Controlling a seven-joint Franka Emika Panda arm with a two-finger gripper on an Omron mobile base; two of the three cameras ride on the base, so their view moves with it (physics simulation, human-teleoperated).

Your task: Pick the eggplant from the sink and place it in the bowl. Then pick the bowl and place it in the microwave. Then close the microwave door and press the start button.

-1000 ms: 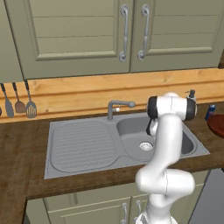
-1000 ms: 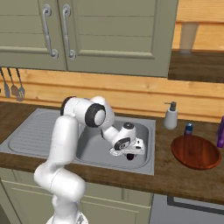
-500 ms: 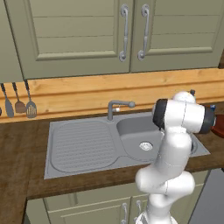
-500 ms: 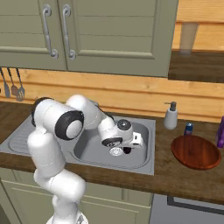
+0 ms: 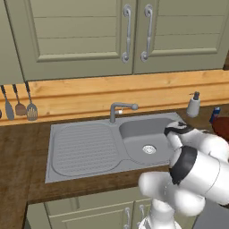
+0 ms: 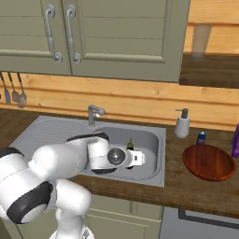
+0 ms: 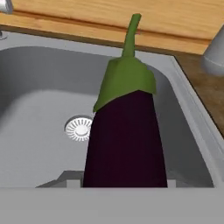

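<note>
The eggplant (image 7: 124,140) stands upright, green stem end up, right in front of the hand camera and above the sink (image 7: 39,100) basin, the round drain (image 7: 78,127) beside it. The fingers appear to be grasping its lower end. The reddish-brown bowl (image 6: 208,162) sits on the table (image 6: 196,191), right of the sink.

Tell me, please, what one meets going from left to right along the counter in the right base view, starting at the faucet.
Faucet → eggplant stem in the sink basin → soap dispenser → small blue can → reddish-brown bowl → purple bottle at the picture's edge.
</note>
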